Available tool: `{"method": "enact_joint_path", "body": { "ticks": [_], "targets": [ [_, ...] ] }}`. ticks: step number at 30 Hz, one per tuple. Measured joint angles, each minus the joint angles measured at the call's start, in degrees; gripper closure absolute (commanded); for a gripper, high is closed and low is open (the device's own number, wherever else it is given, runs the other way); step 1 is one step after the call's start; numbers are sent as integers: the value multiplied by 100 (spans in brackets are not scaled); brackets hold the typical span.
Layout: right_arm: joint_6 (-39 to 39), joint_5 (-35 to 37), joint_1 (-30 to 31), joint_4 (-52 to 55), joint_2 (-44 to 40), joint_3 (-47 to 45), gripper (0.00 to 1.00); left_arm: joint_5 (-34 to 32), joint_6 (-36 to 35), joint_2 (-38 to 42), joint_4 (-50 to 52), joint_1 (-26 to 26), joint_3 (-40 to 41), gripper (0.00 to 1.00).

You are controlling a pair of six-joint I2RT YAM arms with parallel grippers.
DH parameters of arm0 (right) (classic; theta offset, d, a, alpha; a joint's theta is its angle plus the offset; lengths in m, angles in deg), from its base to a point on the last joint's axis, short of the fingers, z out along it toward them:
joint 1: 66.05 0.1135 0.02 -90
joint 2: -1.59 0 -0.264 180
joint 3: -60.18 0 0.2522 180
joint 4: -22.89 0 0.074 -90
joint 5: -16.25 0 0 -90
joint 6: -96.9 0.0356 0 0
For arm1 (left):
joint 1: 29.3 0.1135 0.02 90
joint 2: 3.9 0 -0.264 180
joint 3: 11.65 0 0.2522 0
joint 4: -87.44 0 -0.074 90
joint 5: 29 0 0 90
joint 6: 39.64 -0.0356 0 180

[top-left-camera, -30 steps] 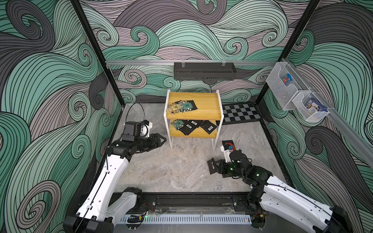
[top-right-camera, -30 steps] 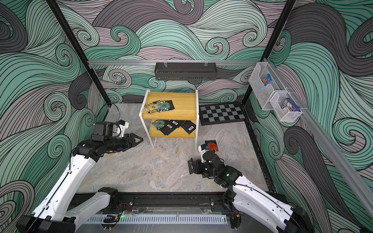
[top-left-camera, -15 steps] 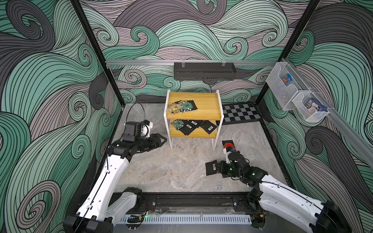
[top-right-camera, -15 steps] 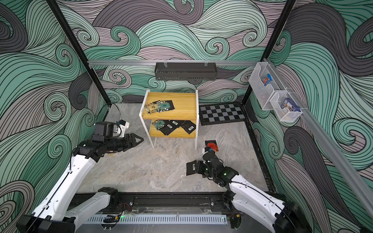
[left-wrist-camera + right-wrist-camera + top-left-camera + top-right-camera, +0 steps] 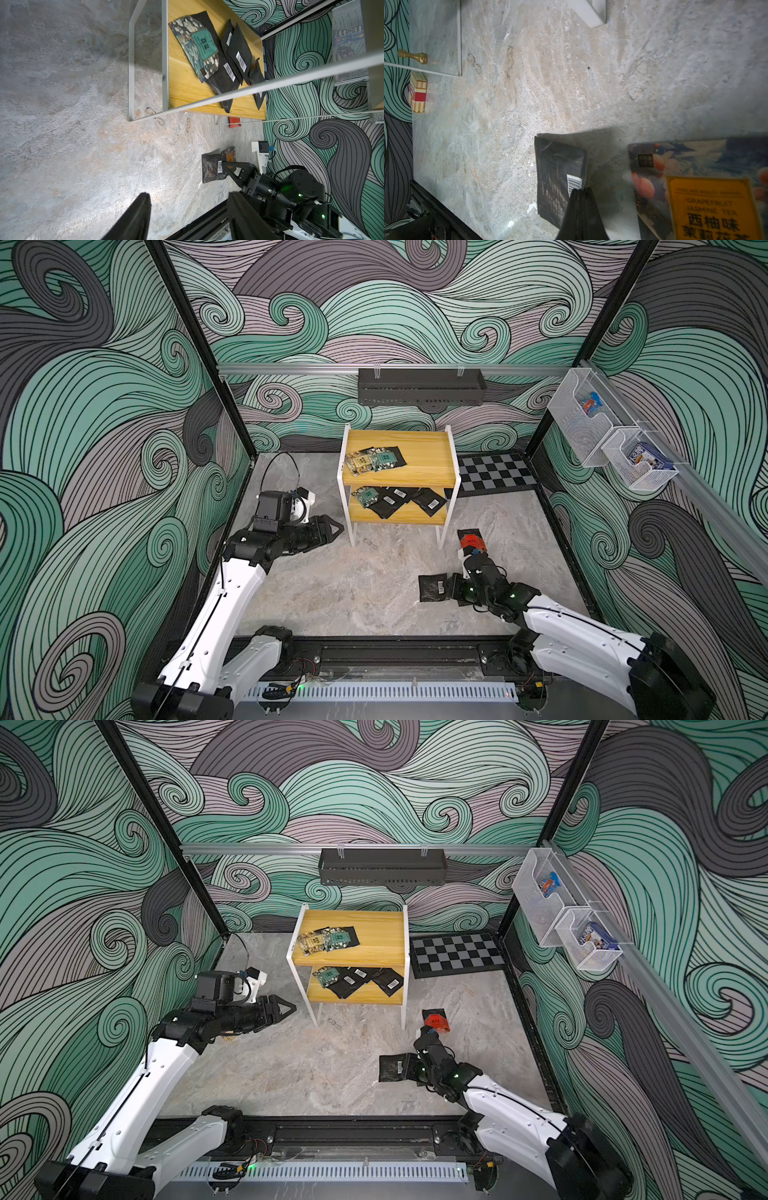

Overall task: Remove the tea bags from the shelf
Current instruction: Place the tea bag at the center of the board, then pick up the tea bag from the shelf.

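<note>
1. Tea bags [image 5: 376, 459] sit heaped on the top board of the shelf [image 5: 419, 456], and more are spread on the lower board [image 5: 399, 514]. In both top views the right tool [image 5: 449, 588] is clamped on the edge of a black tea bag [image 5: 432, 588], low over the table [image 5: 353, 585] and well clear of the shelf. To my eye the job now is setting it down. I would lower it until the sachet lies flat, then open and draw straight back. A red tea bag [image 5: 470, 540] lies on the table near the shelf's front right leg. The left tool [image 5: 334, 528] is empty with its jaws apart, just beside the shelf's front left leg.

2. From the left wrist, a teal tea bag [image 5: 199, 45] overlaps several black ones on the lower board. That tier looks the natural reach for the left tool [image 5: 189, 195], which should slide in flat under the white rail. Across the table, the right tool [image 5: 222, 166] grips the black tea bag [image 5: 211, 172] by its barcode side. I cannot tell whether the sachet's lower edge touches the table.

3. From the right wrist, the right tool [image 5: 580, 192] is closed tight beside the barcode of the black tea bag [image 5: 556, 176]. A grapefruit jasmine tea bag [image 5: 695, 187] lies just beside it on the table [image 5: 550, 72], so I would release beside that one, not on top of it. A striped box [image 5: 418, 93] stands well apart.
</note>
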Motion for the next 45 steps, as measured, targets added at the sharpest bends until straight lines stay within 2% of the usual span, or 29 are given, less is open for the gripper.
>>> {"method": "enact_joint_path", "body": {
  "ticks": [4, 7, 15, 23, 28, 33, 45],
  "targets": [
    [-37, -2, 0, -66, 275, 92, 90, 0, -2, -37, 0, 2, 0, 38],
    [-90, -11, 0, -103, 393, 188, 76, -2, 0, -66, -4, 0, 0, 38],
    [-219, -17, 0, -13, 402, 433, 67, -2, -2, -68, -42, 0, 0, 38],
    [-520, 0, 0, 780, -245, 697, 59, -4, -2, -68, -35, 0, -2, 38],
    [-994, 7, 0, 1510, -590, 1443, 54, -9, -2, -72, -15, 0, -98, 38],
    [-1556, 70, 168, 2135, -575, 2308, 46, -70, -11, -116, 59, -2, -400, 38],
    [-2728, 153, 1078, 3742, 439, 5171, 36, -203, -98, -328, 376, -2, -1657, 38]
  ]
}}
